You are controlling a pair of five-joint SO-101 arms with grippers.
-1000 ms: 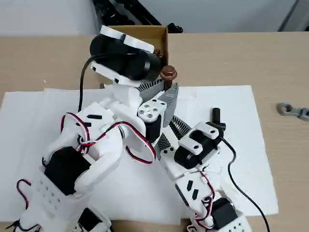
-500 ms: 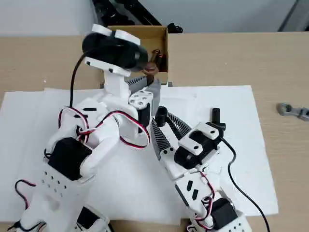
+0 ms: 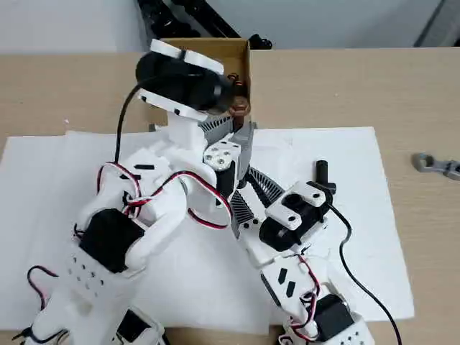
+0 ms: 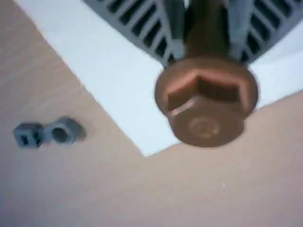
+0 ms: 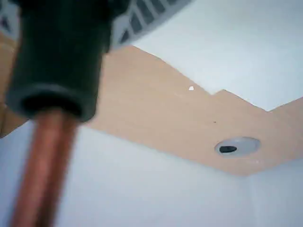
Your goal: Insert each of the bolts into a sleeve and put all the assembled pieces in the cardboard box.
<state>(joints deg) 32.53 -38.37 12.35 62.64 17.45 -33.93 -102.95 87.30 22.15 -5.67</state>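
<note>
My left gripper point(image 3: 241, 133) is shut on a copper bolt point(image 3: 241, 108), just in front of the near corner of the cardboard box point(image 3: 215, 49). In the left wrist view the bolt's hex head point(image 4: 207, 101) sticks out past the grey fingers point(image 4: 137, 19). My right gripper point(image 3: 243, 190) points up from the lower right, its tips tucked under the left one. It is shut on a black sleeve point(image 5: 57, 61), and the copper shaft point(image 5: 40, 170) meets the sleeve's mouth. How far the shaft sits inside is hidden. Copper pieces point(image 3: 233, 77) lie in the box.
A white paper sheet point(image 3: 345, 237) covers the table's middle. A second black sleeve point(image 3: 321, 171) stands on it right of the arms. A small grey metal tool point(image 3: 435, 164) lies on bare wood at the far right, the tool point(image 4: 47, 133) also seen from the left wrist.
The left arm swung the bolt left, baring the black sleeve, then came back right so the bolt sits over the sleeve again. The right arm has kept still.
</note>
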